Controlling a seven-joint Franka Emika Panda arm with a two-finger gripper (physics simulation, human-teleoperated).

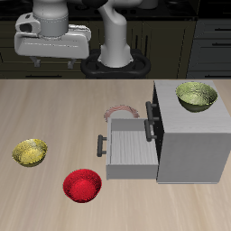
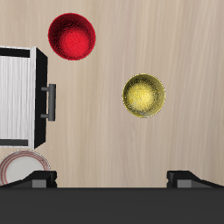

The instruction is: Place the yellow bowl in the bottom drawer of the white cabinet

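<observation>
1. The gripper [image 1: 47,61] hangs high above the table's back part, well apart from every object. Its fingers [image 2: 37,178] stand spread with nothing between them: released.
2. The yellow bowl [image 1: 30,152] sits upright on the wooden table [image 1: 54,108], untouched. In the exterior view it lies at about 10 o'clock from the red bowl [image 1: 82,186], near it but apart.
3. The bottom drawer [image 1: 126,152] of the white cabinet [image 1: 191,135] stands pulled out, its tray bare, handle [image 1: 102,145] facing the bowls. Judgement: it is ready to receive the bowl.
4. A paler yellow-green bowl [image 1: 197,95] rests on the cabinet top; it is not the target.
5. A white plate with a pinkish rim [image 1: 120,113] lies on the table behind the drawer.
6. Judgement: the task is at its start. The next move calls for descent over the yellow bowl's rim, as the wrist view already frames it [image 2: 143,94].
</observation>
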